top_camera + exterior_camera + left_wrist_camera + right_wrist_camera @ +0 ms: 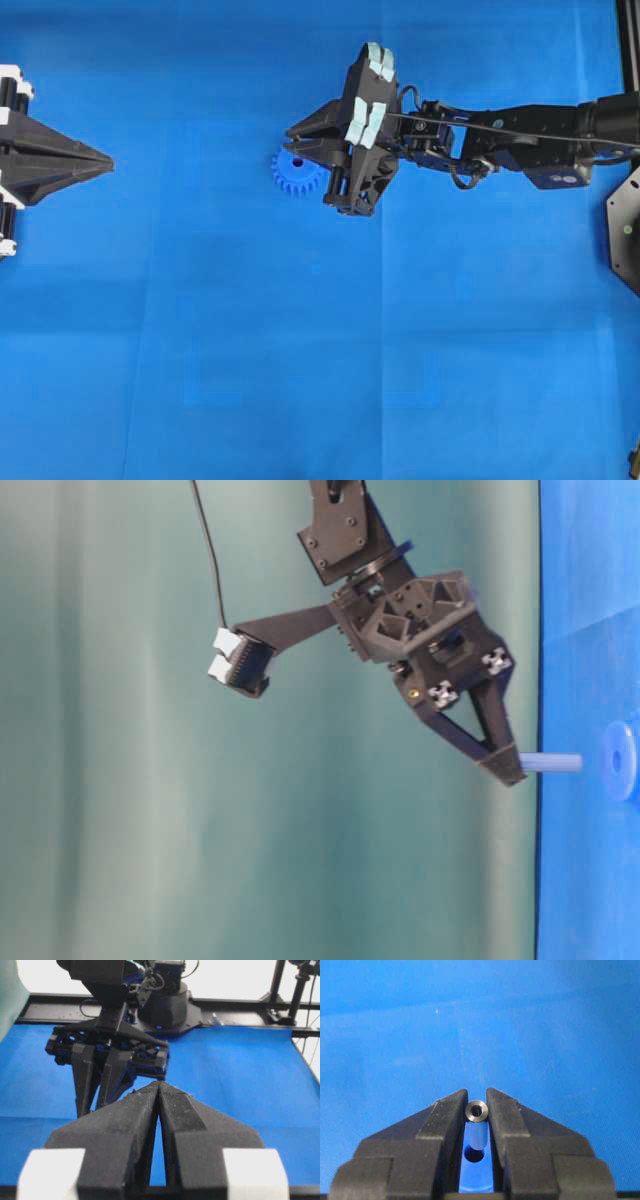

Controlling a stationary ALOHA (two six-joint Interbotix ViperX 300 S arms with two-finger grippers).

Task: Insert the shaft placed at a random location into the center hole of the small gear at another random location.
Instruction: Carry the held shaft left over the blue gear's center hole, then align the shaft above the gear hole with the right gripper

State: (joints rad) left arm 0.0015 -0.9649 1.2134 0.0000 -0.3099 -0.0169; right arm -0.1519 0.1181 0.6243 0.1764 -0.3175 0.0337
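The small blue gear lies flat on the blue cloth, partly hidden under my right gripper. In the right wrist view the right gripper is shut on the shaft, a blue rod seen end-on. Below it, between the fingers, the center hole shows dark in the gear. In the table-level view the shaft points at the gear, with a small gap between its tip and the gear. My left gripper is shut and empty at the far left.
The blue cloth covers the table. The right arm reaches in from the right edge. A black frame rail runs along the far side in the left wrist view.
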